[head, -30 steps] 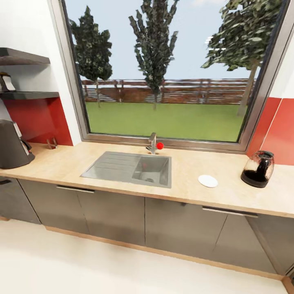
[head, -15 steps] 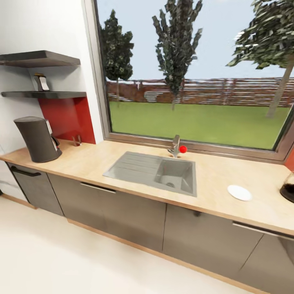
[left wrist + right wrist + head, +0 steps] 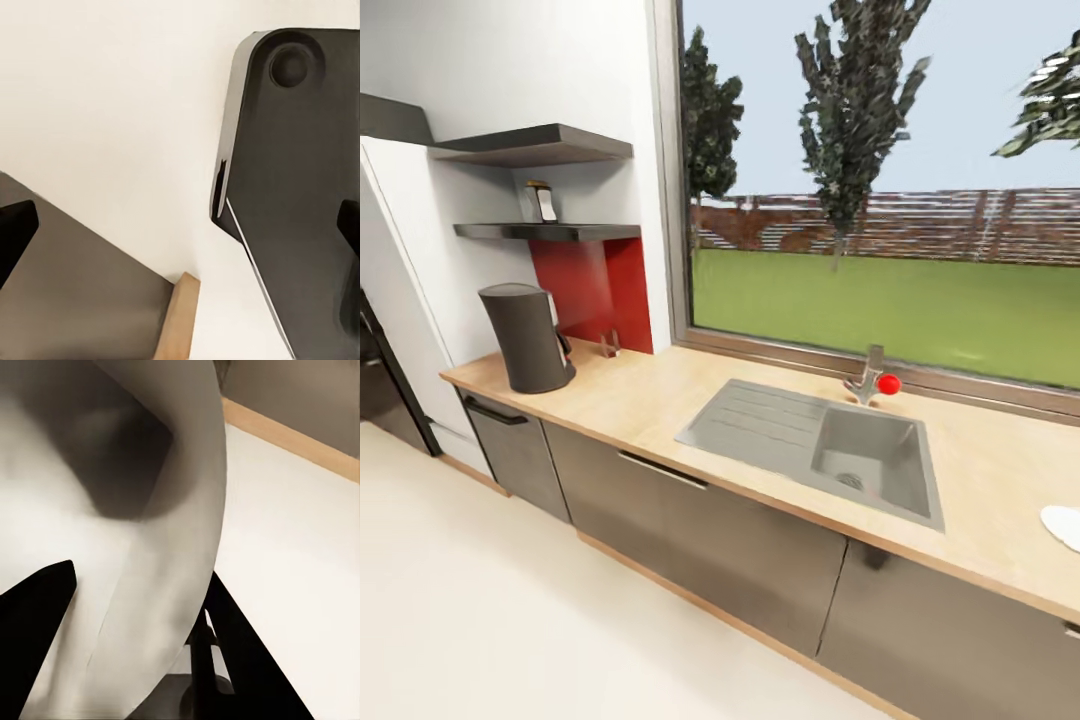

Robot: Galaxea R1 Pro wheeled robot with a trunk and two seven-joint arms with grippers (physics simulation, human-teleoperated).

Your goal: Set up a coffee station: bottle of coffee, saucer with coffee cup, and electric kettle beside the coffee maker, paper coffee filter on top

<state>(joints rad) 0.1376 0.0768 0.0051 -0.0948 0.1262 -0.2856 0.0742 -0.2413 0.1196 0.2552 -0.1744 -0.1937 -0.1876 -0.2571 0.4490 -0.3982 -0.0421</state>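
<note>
1. Left claw (image 3: 180,232) in the left wrist view: two dark fingertips (image 3: 15,229) sit far apart at opposite edges, nothing between them, so it is released and empty.
2. Past those tips lie pale floor (image 3: 112,97), a dark grey cabinet front (image 3: 82,300) with a wood-coloured plinth strip (image 3: 178,319), and a big dark robot part (image 3: 300,172).
3. Right claw (image 3: 142,637) in the right wrist view: two dark fingers poke in, one at the left and one right of centre, and a pale curved robot body shell (image 3: 150,510) blocks most of the rest. Spread or clenched, I cannot tell.
4. Out to the head view: the table (image 3: 660,385) runs long and beige over dark grey cabinets, with the grey sink (image 3: 830,450) set into it below the window (image 3: 880,180).
5. The coffee maker (image 3: 525,337) stands upright near the table's far left end, handle towards the red panel (image 3: 595,285).
6. Above it, the bottle of coffee (image 3: 541,202) stands on the lower kitchen shelf (image 3: 550,231), with a second shelf (image 3: 535,145) over it.
7. Well apart from all that, the saucer (image 3: 1063,525) lies flat on the table at the right edge of the head view, cut off by the frame.
8. A tap with a red knob (image 3: 889,383) stands just behind the sink.
</note>
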